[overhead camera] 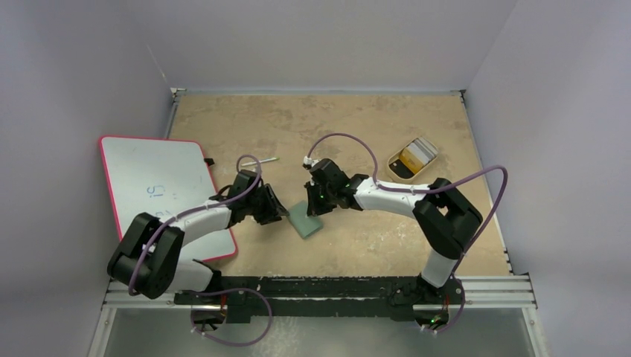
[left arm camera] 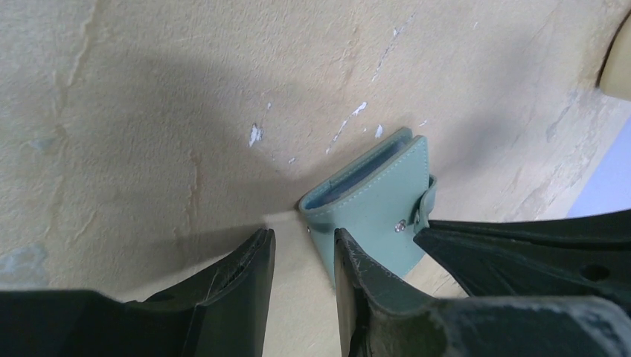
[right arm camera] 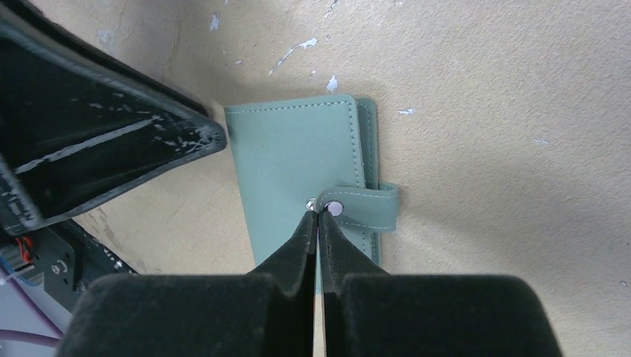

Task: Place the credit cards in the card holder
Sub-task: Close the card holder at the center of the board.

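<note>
Right gripper (right arm camera: pixel 318 214) tips clenched together, nothing visibly between them, directly at the snap tab of the closed card holder (right arm camera: pixel 294 160), mid-worktop toward the near edge. Left gripper (left arm camera: pixel 303 238) parted, empty, at its left corner. Credit cards (overhead camera: pixel 417 155) well apart, toward the far right corner.

Lit softly and evenly from above in the top view, with the table (overhead camera: pixel 320 126) bright and sharp from edge to edge. Only faint, short shadows under the two arms (overhead camera: pixel 201 216), and a mild sheen on the whiteboard (overhead camera: pixel 160 178). Walls (overhead camera: pixel 74 74) a little greyer toward the lower corners. Dimmer in the left wrist view: a broad, soft shadow across the upper left of the table, a darker one just beside the wallet (left arm camera: pixel 376 204). Wallet fairly sharp there, but the black fingers (left arm camera: pixel 238 290) near the lens blurred. Brighter in the right wrist view, with crisp stitching on the wallet; near fingers soft, almost without detail.
</note>
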{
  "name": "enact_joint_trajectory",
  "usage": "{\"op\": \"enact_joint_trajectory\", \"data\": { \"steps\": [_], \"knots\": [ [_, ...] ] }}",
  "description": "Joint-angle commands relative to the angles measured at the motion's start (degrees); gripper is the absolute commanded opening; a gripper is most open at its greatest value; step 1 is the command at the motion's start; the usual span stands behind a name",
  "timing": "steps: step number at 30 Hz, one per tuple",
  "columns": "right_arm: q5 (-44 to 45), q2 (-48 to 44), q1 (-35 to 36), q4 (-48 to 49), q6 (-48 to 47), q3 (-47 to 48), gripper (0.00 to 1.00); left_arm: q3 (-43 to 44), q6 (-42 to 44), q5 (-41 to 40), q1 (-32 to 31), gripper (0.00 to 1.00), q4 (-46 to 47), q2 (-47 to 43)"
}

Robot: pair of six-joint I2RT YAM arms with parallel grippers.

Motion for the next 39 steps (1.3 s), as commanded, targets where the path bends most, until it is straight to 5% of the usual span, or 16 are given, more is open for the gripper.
{"op": "enact_joint_trajectory", "data": {
  "steps": [1,33,39],
  "knots": [
    [-3.6,-0.8,-0.6,1.3,-2.2,-0.4,0.00,0.5,-0.9,2.7,0.1,0.34,6.2,3.0],
    [-10.1,-0.3,-3.6,0.6,-6.2,0.2,0.00,3.3,0.3,4.9,0.0,0.26,8.8,7.3],
    [-19.2,-0.7,-7.2,6.5,-6.1,-3.7,0.00,3.4,0.0,5.4,0.1,0.26,9.1,7.2]
  ]
}}
